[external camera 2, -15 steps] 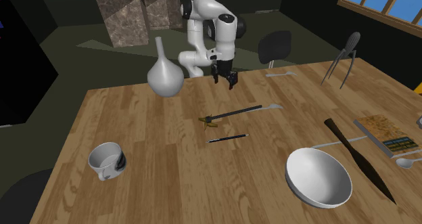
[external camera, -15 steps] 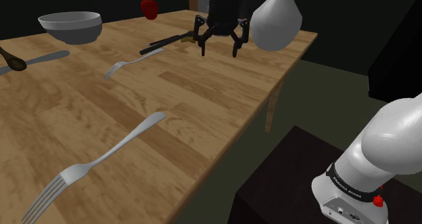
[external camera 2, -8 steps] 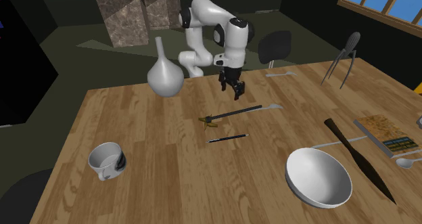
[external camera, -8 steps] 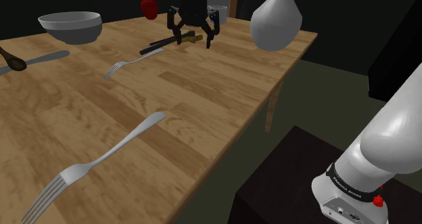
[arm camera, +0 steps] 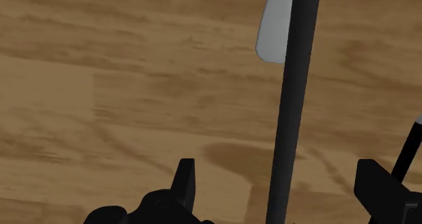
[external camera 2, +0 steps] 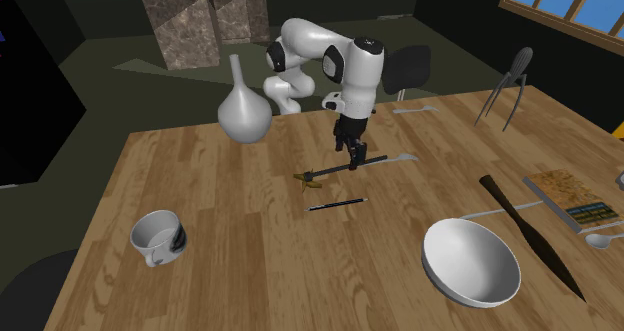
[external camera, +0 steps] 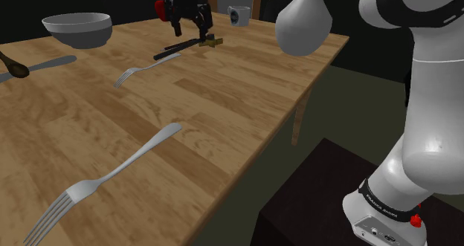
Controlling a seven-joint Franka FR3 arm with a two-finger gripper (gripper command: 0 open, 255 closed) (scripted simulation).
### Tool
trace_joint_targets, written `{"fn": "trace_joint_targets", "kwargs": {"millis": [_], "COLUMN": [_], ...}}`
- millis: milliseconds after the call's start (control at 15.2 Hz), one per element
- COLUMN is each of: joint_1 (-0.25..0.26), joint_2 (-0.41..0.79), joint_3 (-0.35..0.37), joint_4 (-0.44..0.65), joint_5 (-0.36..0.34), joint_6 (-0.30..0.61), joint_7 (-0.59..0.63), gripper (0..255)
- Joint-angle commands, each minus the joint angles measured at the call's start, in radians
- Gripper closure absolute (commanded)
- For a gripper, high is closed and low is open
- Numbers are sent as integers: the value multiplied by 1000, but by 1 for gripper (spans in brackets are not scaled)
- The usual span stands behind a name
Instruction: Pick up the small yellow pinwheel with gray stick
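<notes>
Black fingers (external camera 2: 352, 160) of the white arm (external camera 2: 352, 64) stand spread apart and hold nothing, hanging low over the wooden bench (external camera 2: 250, 279) and straddling the small pinwheel with a yellow head and a dark grey stick (external camera 2: 335, 169). Seen from the wrist, the fingers (arm camera: 184, 181) rise on either side of the stick (arm camera: 292, 94), which runs between them with bare wood showing on each side, so neither touches it. Beside the stick's far part lies the rounded silver handle end of a metal fork (arm camera: 272, 26), and a thin black pen with a pale tip (arm camera: 406, 150) slants in just outside one finger. In the second exterior view the pinwheel lies flat near the bench's middle: its yellow head sits at 8 o'clock from the fingers and the stick reaches to 3 o'clock of them, where the fork (external camera 2: 405, 159) lies at its tip. The pen (external camera 2: 335, 204) lies near, at 6 o'clock of the pinwheel, apart from it. A round grey bowl (external camera 2: 470, 262) rests well off at 4 o'clock and a white long-necked vase (external camera 2: 244, 109) at 10 o'clock. In the shoulder view the fingers (external camera: 187, 23) hang over the stick (external camera: 177, 49) at the bench's far end
</notes>
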Motion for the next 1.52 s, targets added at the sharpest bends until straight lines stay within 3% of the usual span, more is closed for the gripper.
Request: {"fn": "trace_joint_targets", "kwargs": {"millis": [0, 528, 594, 1188, 1452], "joint_1": [23, -9, -9, -9, 8], "joint_2": [53, 13, 13, 13, 34], "joint_3": [-13, -11, -10, -11, -12], "joint_4": [66, -87, -86, -87, 1], "joint_5": [-24, -8, -8, -8, -16], "joint_6": [-17, 95, 94, 95, 29], "joint_7": [34, 47, 48, 47, 40], "gripper": [0, 0, 255, 255, 255]}}
